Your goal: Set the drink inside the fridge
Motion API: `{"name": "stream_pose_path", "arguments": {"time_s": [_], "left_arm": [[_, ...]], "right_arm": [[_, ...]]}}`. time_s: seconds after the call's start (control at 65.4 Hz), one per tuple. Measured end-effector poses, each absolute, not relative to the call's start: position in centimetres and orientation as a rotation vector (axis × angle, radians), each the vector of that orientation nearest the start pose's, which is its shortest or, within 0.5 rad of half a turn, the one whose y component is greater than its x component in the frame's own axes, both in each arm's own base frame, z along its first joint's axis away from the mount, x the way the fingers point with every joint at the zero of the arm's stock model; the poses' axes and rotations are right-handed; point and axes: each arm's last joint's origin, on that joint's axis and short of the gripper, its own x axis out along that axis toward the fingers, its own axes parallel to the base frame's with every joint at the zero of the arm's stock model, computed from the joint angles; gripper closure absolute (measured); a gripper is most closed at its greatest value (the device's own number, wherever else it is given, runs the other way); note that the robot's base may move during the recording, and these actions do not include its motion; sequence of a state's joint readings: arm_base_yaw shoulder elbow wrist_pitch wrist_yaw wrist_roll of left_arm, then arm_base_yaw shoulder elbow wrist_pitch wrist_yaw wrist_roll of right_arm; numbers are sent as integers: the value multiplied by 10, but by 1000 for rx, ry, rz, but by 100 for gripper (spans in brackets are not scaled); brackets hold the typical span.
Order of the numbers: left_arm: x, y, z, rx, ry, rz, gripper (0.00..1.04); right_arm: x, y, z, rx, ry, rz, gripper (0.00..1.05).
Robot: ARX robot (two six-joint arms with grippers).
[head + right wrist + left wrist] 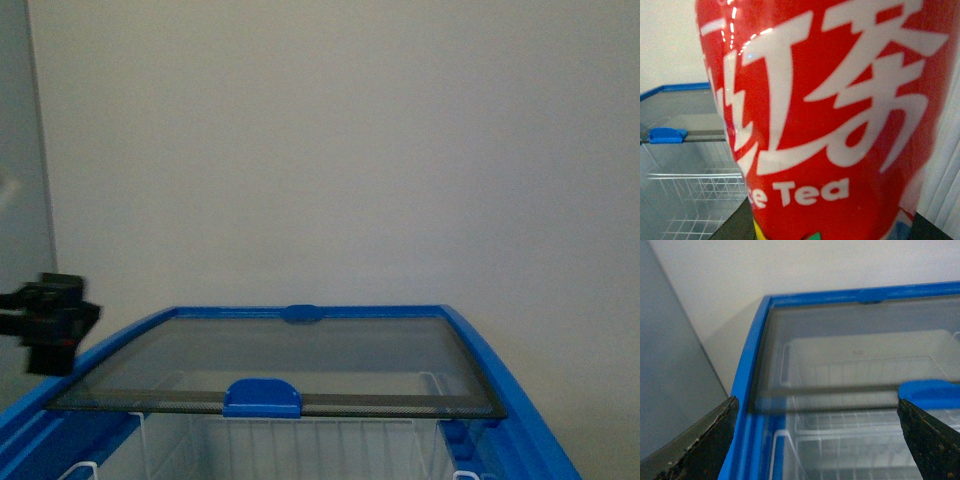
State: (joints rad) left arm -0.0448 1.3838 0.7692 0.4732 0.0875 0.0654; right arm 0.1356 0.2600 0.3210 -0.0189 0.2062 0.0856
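The drink (825, 115) fills the right wrist view: a red label with big white characters and the words "Tea". My right gripper (830, 231) is shut on it; a dark finger (730, 229) shows at the label's lower edge. The cap is out of view. The fridge (505, 385) has a blue rim and a curved glass lid (300, 350) with a blue handle (262, 397); the lid covers the far part and the near part is uncovered. My left gripper (817, 440) is open and empty above the fridge's left rim (747, 390), with black fingertips (715, 440) wide apart. The left arm (50, 320) shows by that rim.
White wire baskets (300, 445) lie inside the fridge, also seen in the left wrist view (840, 445) and the right wrist view (690, 190). A grey cabinet side (20, 150) stands to the left. A plain white wall (350, 150) is behind the fridge.
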Motion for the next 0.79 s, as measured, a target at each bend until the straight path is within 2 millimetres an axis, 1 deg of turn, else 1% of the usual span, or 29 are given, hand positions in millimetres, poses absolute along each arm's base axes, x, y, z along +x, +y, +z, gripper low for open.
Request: {"name": "stream_pose_path", "arguments": {"time_s": [0.015, 0.076, 0.092, 0.107, 0.138, 0.168, 0.229, 0.275, 0.336, 0.382, 0.428, 0.443, 0.474, 0.52, 0.611, 0.627, 0.642, 0.749, 0.764, 0.795], "left_arm": [[288, -13, 256, 27, 149, -130, 8], [261, -8, 252, -21, 175, -117, 8], [248, -6, 249, -47, 190, -114, 8], [242, -5, 247, -55, 192, -108, 9], [216, -3, 242, -47, 143, -50, 15], [193, -1, 235, -34, 103, -18, 22], [173, -1, 228, -27, 64, -4, 29], [156, -1, 222, -20, 14, -6, 39], [151, -1, 218, -18, 0, -5, 46], [147, 0, 211, -15, 4, -2, 57], [143, 0, 205, -13, 9, -2, 68], [143, 0, 204, -12, 9, -2, 69], [141, 0, 201, -12, 6, -3, 76], [138, 0, 199, -11, -1, -3, 87], [135, 0, 196, -12, -2, -3, 98], [134, 0, 195, -11, -1, -2, 101], [133, 0, 194, -12, -1, -2, 103], [131, 0, 191, -9, 0, -2, 102], [130, 0, 189, -9, 1, -2, 102], [129, 0, 189, -9, 0, -2, 102]], "right_arm": [[102, 8, 250, 93, -45, -69, 67], [102, 8, 250, 93, -45, -68, 67], [102, 8, 250, 93, -45, -68, 67], [102, 8, 250, 93, -45, -68, 67], [102, 8, 250, 92, -44, -68, 67], [102, 8, 251, 52, 23, -39, 67], [102, 10, 254, -13, 130, 24, 67], [101, 14, 254, -113, 257, 133, 67], [101, 18, 250, -190, 315, 223, 67], [101, 24, 248, -296, 365, 327, 67], [108, 29, 252, -397, 361, 402, 67], [110, 30, 254, -414, 356, 412, 67], [118, 34, 262, -483, 330, 454, 67], [137, 41, 277, -595, 289, 505, 67], [159, 50, 290, -707, 268, 550, 67], [167, 53, 293, -746, 269, 568, 67], [171, 55, 295, -775, 267, 579, 67], [198, 70, 300, -890, 282, 645, 67], [207, 75, 299, -930, 293, 661, 67], [216, 80, 297, -955, 305, 674, 67]]}}
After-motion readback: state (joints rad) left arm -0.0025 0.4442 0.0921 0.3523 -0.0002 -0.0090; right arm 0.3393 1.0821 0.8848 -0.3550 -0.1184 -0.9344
